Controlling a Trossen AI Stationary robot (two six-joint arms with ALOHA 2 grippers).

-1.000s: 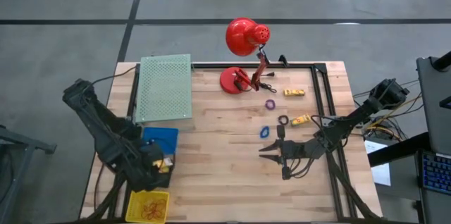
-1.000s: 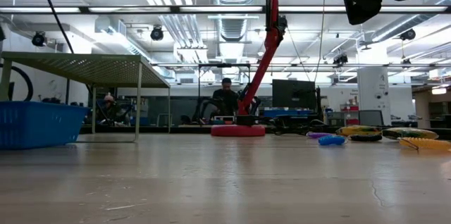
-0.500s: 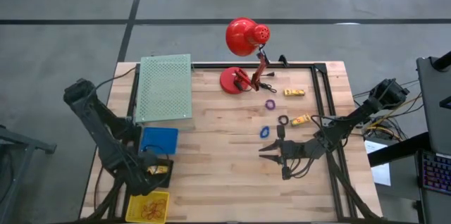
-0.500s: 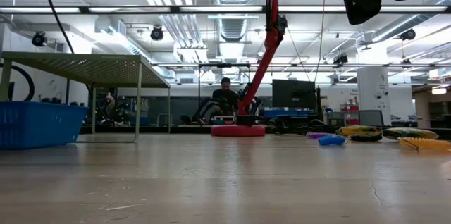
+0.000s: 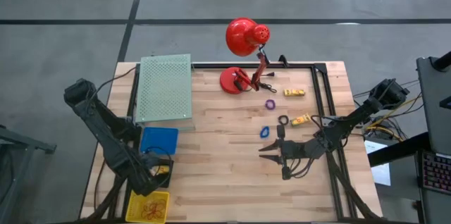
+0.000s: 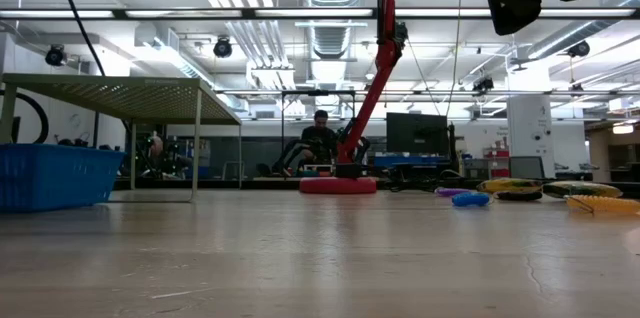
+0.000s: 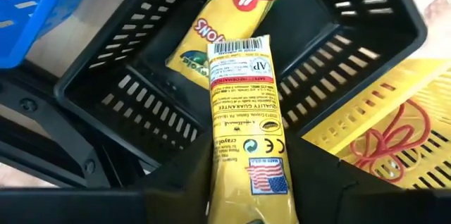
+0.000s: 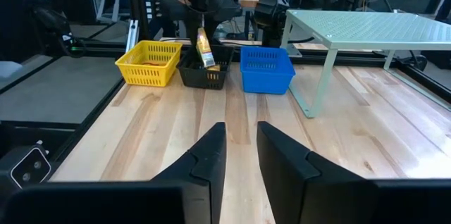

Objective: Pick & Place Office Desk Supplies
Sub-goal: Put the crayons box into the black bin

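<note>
Holding a yellow crayon pack (image 7: 243, 125) over a black basket (image 7: 352, 20), the left gripper (image 5: 156, 170) works at the table's (image 5: 225, 168) near-left corner, its jaws closed narrowly on the pack's upper end. A second yellow pack (image 7: 225, 23) already lies slanted inside. The main risk, by this reading, is a poor drop: the held pack stands nearly upright and could land on the one below, tip over the slotted wall, or fall toward the yellow basket (image 5: 149, 206) of red rubber bands (image 7: 394, 139) just beside. The blue basket (image 5: 159, 140) on the other side leaves little sideways room, and the green mesh shelf (image 5: 165, 86) stands beyond.

Across the table the right gripper (image 5: 268, 151) hovers with jaws slightly parted and empty, open wood ahead of it. Loose supplies remain near the red lamp (image 5: 243, 55): a purple ring (image 5: 270, 103), a blue ring (image 5: 265, 131), a black ring (image 5: 282, 120) and two yellow pieces (image 5: 294, 92), close to the black frame rail (image 5: 320, 104), which could crowd a reach.
</note>
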